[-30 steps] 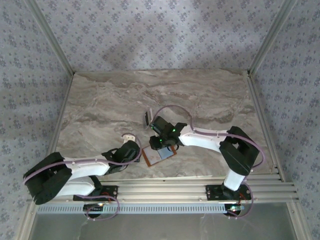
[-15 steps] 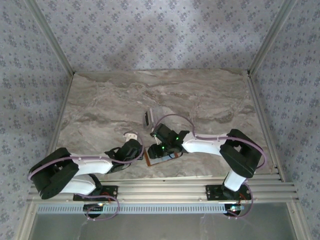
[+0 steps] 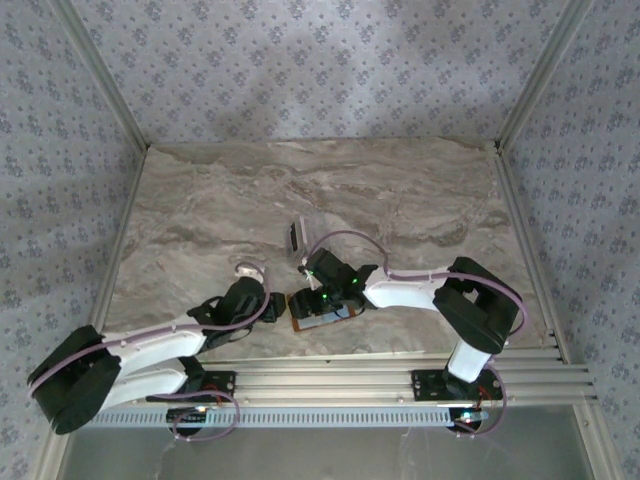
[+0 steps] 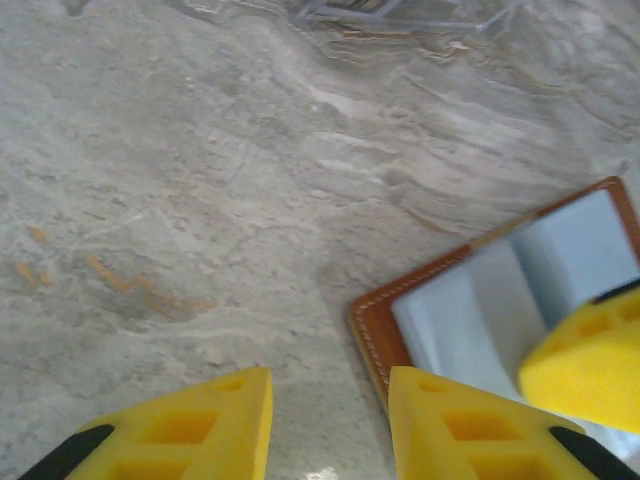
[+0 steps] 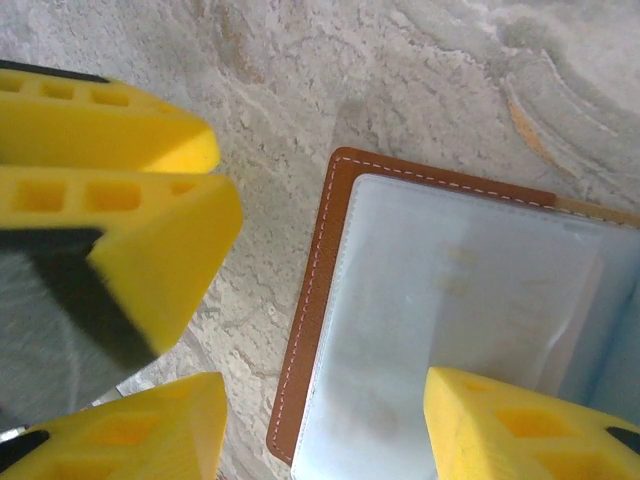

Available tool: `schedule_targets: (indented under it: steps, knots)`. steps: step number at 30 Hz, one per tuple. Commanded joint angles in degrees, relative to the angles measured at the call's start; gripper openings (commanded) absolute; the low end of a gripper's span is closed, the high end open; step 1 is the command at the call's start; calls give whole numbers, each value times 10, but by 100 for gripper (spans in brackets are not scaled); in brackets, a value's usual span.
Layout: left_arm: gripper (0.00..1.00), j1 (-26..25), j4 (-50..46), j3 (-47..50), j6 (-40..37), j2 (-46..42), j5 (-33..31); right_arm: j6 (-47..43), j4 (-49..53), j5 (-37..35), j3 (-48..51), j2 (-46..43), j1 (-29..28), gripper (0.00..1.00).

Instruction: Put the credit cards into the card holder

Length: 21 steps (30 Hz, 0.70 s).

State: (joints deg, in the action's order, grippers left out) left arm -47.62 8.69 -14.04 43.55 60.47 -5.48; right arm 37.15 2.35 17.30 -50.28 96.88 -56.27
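The card holder (image 3: 322, 318) lies open and flat on the marbled table (image 3: 200, 200), close to its near edge, with a brown leather border around a blue-grey inside. Both grippers sit low by it, the left gripper (image 4: 330, 425) at its left edge and the right gripper (image 5: 325, 435) over its left half. The left gripper's yellow fingers (image 4: 215, 425) stand a little apart with bare table between them. One finger overlaps the holder's near corner, and they grip nothing. The right gripper's jaws stand wider, straddling the holder's stitched edge, one finger over the table just beside it and the other over the pale inside, and nothing is clamped. Whether that pale glossy face is a card or a pocket I cannot tell. Further back on the table, apart from the holder, stands a small pale stack, seemingly the credit cards (image 3: 297, 236).
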Motion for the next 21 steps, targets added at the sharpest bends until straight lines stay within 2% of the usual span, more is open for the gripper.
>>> schedule_targets:
  steps: [1, 5, 10, 21]
  knots:
    - [36, 3, -21, -5, -8, -8, 31, 12, -18, 20, 15, -3, 6, 58]
    - [34, 1, -3, -12, -9, 15, 37, 29, -52, 46, 33, -11, 18, 61]
    - [24, -2, 35, -21, -7, 50, 55, 40, -72, 59, 49, -23, 26, 60]
    - [15, -3, 57, -48, 2, 82, 57, 47, -86, 65, 64, -31, 34, 38]
